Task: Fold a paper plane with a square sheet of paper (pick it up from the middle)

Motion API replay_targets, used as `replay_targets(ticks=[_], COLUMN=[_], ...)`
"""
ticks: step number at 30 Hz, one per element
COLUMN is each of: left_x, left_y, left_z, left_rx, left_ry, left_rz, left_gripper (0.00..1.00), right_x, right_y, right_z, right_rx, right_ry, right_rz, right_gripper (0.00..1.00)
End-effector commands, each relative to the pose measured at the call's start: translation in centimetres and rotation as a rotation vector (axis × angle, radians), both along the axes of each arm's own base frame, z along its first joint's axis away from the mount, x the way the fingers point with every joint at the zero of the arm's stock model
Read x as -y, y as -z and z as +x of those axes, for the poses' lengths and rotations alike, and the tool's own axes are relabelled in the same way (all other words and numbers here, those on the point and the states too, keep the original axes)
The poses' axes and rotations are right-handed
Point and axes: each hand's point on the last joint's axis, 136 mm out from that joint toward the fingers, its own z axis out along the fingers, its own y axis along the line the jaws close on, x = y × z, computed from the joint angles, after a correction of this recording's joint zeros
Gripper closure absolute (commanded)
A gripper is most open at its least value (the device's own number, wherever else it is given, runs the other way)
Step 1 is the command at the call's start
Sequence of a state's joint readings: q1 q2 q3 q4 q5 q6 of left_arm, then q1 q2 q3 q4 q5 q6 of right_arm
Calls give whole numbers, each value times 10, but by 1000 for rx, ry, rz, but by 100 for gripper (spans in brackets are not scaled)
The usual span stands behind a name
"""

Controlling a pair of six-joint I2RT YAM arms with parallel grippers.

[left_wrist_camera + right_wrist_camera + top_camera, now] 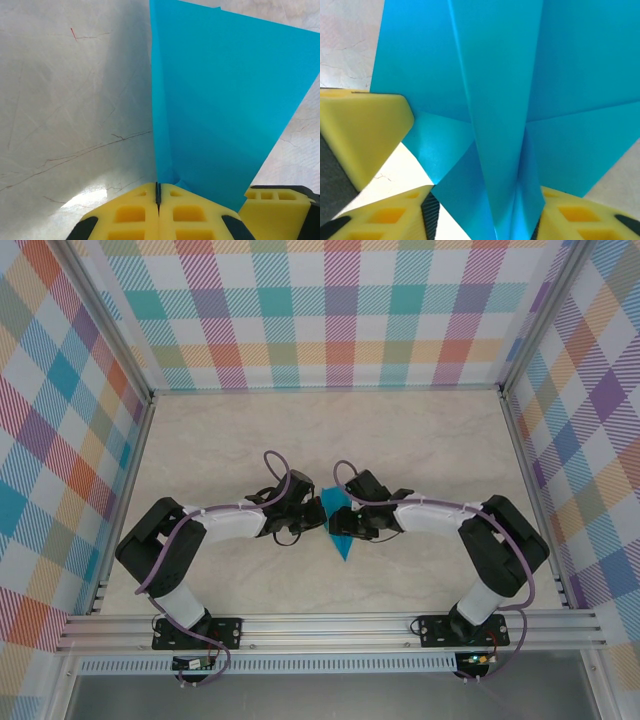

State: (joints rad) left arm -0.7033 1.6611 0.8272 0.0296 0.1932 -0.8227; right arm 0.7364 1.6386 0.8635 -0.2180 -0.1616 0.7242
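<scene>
While the paper plane (338,524) sits between both tools at mid-table, I enter it as follows.

- **Item:** teal paper folded to a narrow dart. Layered creases show in the right wrist view.
- **Position:** over the table (430,450), pinched on its left side and straddled on its right. I cannot tell whether it clears the surface.
- **Long axis:** runs far to near, across the line joining the two grippers, with the tip pointing toward the arm bases.
- **Left gripper (157,189):** jaws fully together on a thin edge of the paper, which stands up from them like a blade.
- **Right gripper (353,523):** jaws at a middling width, with one finger (385,222) on each side of the central fold. I see a gap beside the paper, so I log this gripper as not clamped.
- **Nearness:** equal for both arms, each meeting the paper from its own side.
- **Judgement:** the coming move turns on the right jaws meeting squarely across the fold after the left pinch lets go. If the fold sits off-centre between them, the layers could skew.
</scene>
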Motion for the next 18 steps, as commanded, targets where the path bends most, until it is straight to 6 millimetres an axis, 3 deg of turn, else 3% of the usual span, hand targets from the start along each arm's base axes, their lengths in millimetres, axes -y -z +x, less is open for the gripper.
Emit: replay_targets(ticks=[1,6,10,14,18], left_x=[0,-5,-17,-40,-68], left_y=[-4,-12,-24,-34,-38], left_z=[4,7,14,19,22], left_rx=[1,5,15,27,26], left_ry=[-9,-24,-62,-121,-187], left_rz=[-16,-9,11,66,147], left_gripper=[96,80,58,38,25], right_x=[2,4,9,9,9], right_y=[3,6,6,9,12], right_z=[6,8,9,9,9], right_rx=[1,6,8,-1,-6], right_ry=[25,38,50,48,53], right_rz=[-57,-106,-150,-169,-202], right_gripper=[54,63,67,71,72])
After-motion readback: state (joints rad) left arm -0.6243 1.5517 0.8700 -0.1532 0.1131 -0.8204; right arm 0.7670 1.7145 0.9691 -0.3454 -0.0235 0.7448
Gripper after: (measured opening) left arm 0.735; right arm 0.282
